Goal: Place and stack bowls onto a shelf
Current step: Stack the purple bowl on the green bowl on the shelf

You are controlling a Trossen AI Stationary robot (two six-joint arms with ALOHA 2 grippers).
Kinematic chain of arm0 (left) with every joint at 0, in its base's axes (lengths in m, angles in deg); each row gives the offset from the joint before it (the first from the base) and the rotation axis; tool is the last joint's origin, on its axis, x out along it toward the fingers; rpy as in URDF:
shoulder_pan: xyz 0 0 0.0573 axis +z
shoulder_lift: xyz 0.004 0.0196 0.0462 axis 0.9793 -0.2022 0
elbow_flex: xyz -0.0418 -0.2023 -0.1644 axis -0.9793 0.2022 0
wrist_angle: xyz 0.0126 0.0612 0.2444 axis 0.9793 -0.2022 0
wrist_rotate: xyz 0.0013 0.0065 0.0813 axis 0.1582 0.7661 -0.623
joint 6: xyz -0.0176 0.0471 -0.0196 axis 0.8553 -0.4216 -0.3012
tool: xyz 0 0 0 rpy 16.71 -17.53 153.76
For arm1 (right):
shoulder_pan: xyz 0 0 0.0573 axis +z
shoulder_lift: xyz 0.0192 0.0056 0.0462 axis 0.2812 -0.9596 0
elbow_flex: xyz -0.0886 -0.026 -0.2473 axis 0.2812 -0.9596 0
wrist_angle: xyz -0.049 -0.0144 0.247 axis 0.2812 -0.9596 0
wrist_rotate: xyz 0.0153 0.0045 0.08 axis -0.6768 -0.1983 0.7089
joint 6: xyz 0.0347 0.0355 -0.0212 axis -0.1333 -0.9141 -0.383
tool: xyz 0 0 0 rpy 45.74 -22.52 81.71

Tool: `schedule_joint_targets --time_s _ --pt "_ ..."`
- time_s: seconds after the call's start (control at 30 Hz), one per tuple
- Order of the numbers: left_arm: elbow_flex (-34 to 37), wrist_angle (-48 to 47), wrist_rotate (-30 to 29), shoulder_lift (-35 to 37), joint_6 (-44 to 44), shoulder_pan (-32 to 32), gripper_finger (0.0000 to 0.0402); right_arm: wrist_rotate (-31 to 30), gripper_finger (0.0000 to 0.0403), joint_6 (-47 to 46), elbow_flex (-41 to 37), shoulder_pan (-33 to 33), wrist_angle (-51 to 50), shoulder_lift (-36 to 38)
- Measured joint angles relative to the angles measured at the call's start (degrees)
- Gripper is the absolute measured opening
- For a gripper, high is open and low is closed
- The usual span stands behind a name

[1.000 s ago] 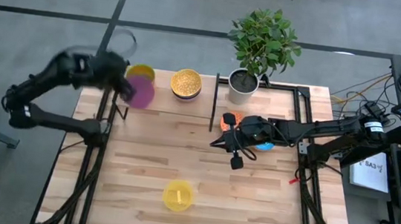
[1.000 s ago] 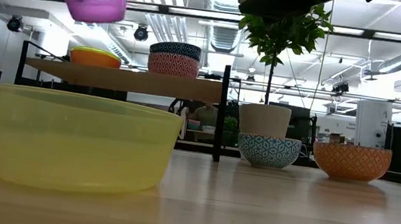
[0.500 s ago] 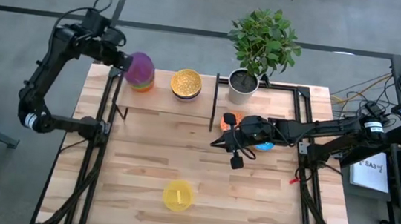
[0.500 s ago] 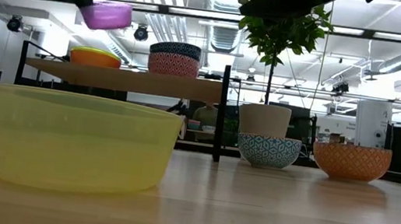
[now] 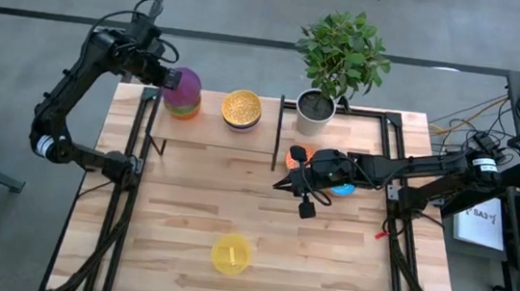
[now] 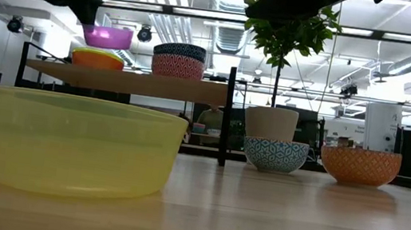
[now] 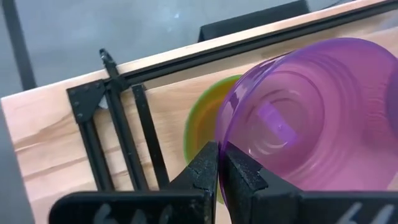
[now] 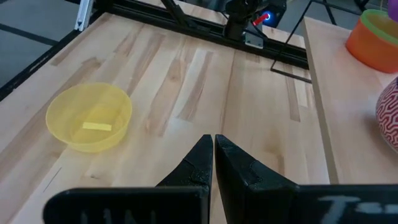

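Observation:
My left gripper (image 5: 170, 80) (image 7: 219, 163) is shut on a translucent purple bowl (image 5: 186, 87) (image 6: 107, 37). It holds the bowl over the left end of the shelf (image 5: 213, 129) (image 6: 125, 81), right above a green and orange stack (image 6: 97, 58) (image 7: 200, 121). A second stack (image 5: 242, 108) (image 6: 178, 60) stands on the shelf beside it. A yellow bowl (image 5: 231, 255) (image 8: 89, 116) rests on the tabletop. My right gripper (image 5: 280, 184) (image 8: 212, 149) is shut and hovers above mid-table. The blue-patterned bowl (image 6: 275, 155) and the patterned orange bowl (image 6: 360, 165) sit on the table below its arm. My left gripper pinches the purple bowl's rim (image 7: 221, 134) on the side toward the table's left, one finger (image 7: 205, 168) outside the wall and one (image 7: 242, 174) inside. The fingers come from above, slanting down. The bowl sits level and mouth up; whether its base touches the stack below, I cannot tell.
A white plant pot (image 5: 315, 111) (image 6: 270, 122) with a leafy plant stands at the far edge, right of the shelf's black post (image 6: 227, 116). Black frame rails (image 5: 128, 200) run along the table's left and right sides. Bare wood lies around the yellow bowl.
My left gripper has carried the purple bowl toward the far edge, over the shelf's left end, then lowered it until it sits just over the green and orange stack. The bowl has gone from tipped to level. The right arm has kept still.

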Motion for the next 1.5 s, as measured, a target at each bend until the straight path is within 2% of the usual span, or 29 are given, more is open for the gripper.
schedule_joint_targets --time_s 0.2,0.6,0.93,1.17,1.33,1.5 --pt "0.0 -0.88 -3.81 -2.65 2.79 -1.05 0.0 0.0 0.0009 -0.23 0.0 0.0 0.0 0.0" --pt "0.0 -1.83 -4.63 -4.08 2.71 -1.09 0.0004 0.02 0.0009 -0.26 0.0 0.0 0.0 0.0" --pt "0.0 -1.83 -4.43 -3.94 1.89 -1.09 0.0078 0.0 0.0009 -0.26 0.0 0.0 -0.02 0.0" --pt "0.0 0.15 -3.29 -2.22 -6.67 -1.52 0.0107 0.0 0.0009 -0.23 0.0 0.0 -0.02 0.0" --pt "0.28 2.74 -3.3 0.56 -10.9 -3.52 0.0083 0.0 0.0009 -0.14 0.0 0.0 0.0 0.0" --pt "1.19 5.61 -3.55 2.97 -11.35 -4.45 0.0017 0.0 0.0009 0.38 0.0 0.0 0.28 0.0"
